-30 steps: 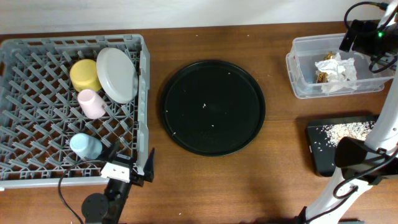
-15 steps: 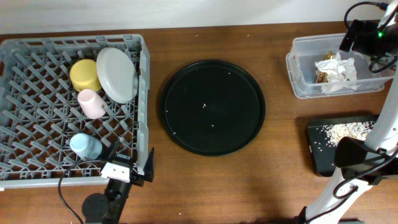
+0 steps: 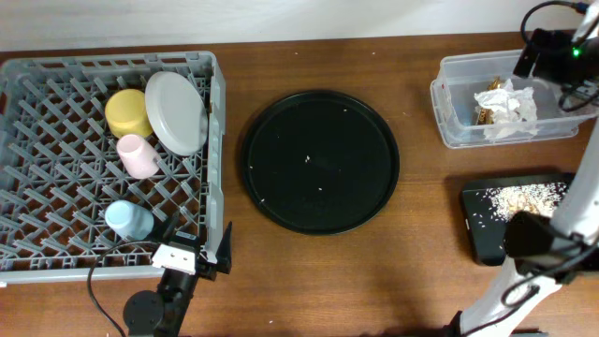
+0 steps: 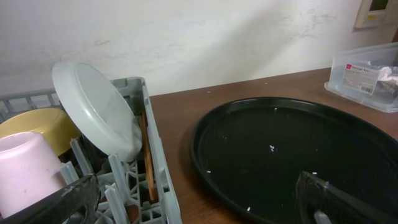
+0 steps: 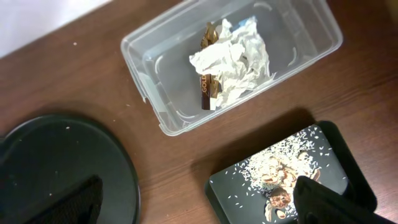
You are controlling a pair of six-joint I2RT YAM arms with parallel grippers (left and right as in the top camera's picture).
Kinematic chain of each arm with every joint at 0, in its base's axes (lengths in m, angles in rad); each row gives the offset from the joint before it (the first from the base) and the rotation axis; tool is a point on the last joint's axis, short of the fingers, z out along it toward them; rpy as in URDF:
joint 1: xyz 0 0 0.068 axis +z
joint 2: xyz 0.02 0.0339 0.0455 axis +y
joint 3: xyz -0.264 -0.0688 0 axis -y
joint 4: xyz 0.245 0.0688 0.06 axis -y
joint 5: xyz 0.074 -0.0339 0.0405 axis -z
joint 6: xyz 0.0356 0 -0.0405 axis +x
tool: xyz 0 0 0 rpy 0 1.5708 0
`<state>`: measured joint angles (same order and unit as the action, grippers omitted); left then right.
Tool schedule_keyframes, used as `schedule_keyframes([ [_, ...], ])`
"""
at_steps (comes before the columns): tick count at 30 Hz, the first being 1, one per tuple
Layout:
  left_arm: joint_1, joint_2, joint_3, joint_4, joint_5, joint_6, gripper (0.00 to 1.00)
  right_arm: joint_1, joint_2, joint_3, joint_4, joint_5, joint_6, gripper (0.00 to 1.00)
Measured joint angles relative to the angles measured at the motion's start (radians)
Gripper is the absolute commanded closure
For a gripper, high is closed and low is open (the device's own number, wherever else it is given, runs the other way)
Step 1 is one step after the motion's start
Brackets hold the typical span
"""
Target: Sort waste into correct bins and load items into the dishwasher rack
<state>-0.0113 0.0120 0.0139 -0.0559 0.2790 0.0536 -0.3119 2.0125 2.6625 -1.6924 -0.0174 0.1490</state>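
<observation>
Where the left wrist camera looks out, the left gripper (image 4: 198,186) is spread wide with nothing between its fingers, at the near right corner of the dishwasher rack (image 3: 217,140), a grey crate of latticed pegs. Within the rack, nearest first: the light blue cup (image 3: 128,220), the pink cup (image 3: 138,155), then the yellow bowl (image 3: 128,112) with the grey-green dish (image 3: 176,112) standing on edge, tilted, just beside it. One thin brown strip of chopsticks (image 4: 147,162) shows between the dish and the rack wall; whether both sticks are there cannot be told. The round black tray (image 3: 321,161) lies mid-table (image 3: 421,281), carrying a few white specks. The right gripper (image 5: 198,186) is likewise spread and holds nothing, above the right side. Below it, the shallow black tray (image 5: 233,186) holds scattered rice grains (image 5: 273,158) and brownish scraps (image 5: 283,199); one finger cuts off its near edge, and overhead the right arm (image 3: 576,201) covers part of it. Farther back, the clear tub (image 5: 140,46) holds the crumpled white napkin (image 5: 239,59), which lies over most of the brown snack wrapper (image 5: 206,93); its print is only partly legible.
</observation>
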Motion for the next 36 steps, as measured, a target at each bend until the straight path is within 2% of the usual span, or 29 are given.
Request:
schedule_keyframes([
  [3,0.0,0.0,0.0,0.0,0.0,0.0,0.0,0.0,-0.193,-0.006,0.0,0.0,0.0,0.02],
  [8,0.0,0.0,0.0,0.0,0.0,0.0,0.0,0.0,-0.628,0.013,0.0,0.0,0.0,0.02],
  [13,0.0,0.0,0.0,0.0,0.0,0.0,0.0,0.0,-0.906,0.017,0.0,0.001,-0.003,0.02],
  [16,0.0,0.0,0.0,0.0,0.0,0.0,0.0,0.0,-1.008,0.016,0.0,0.027,-0.025,0.02],
  [19,0.0,0.0,0.0,0.0,0.0,0.0,0.0,0.0,-1.119,-0.073,0.005,0.013,-0.031,0.02],
  [21,0.0,0.0,0.0,0.0,0.0,0.0,0.0,0.0,-1.211,-0.302,0.058,-0.03,-0.04,0.02],
  [25,-0.001,0.0,0.0,0.0,-0.001,0.0,0.0,0.029,-1.399,-0.917,0.535,-0.214,-0.047,0.02],
  [27,-0.001,-0.001,0.0,0.0,-0.004,0.0,0.0,0.115,-1.579,-1.333,0.79,-0.31,-0.043,0.02],
  [30,-0.001,-0.001,0.0,0.0,-0.007,0.0,0.0,0.186,-1.791,-1.685,0.965,-0.348,-0.036,0.02],
  [36,-0.001,-0.001,0.0,-0.001,-0.008,0.0,0.0,0.253,-1.983,-2.146,1.364,-0.367,-0.006,0.02],
])
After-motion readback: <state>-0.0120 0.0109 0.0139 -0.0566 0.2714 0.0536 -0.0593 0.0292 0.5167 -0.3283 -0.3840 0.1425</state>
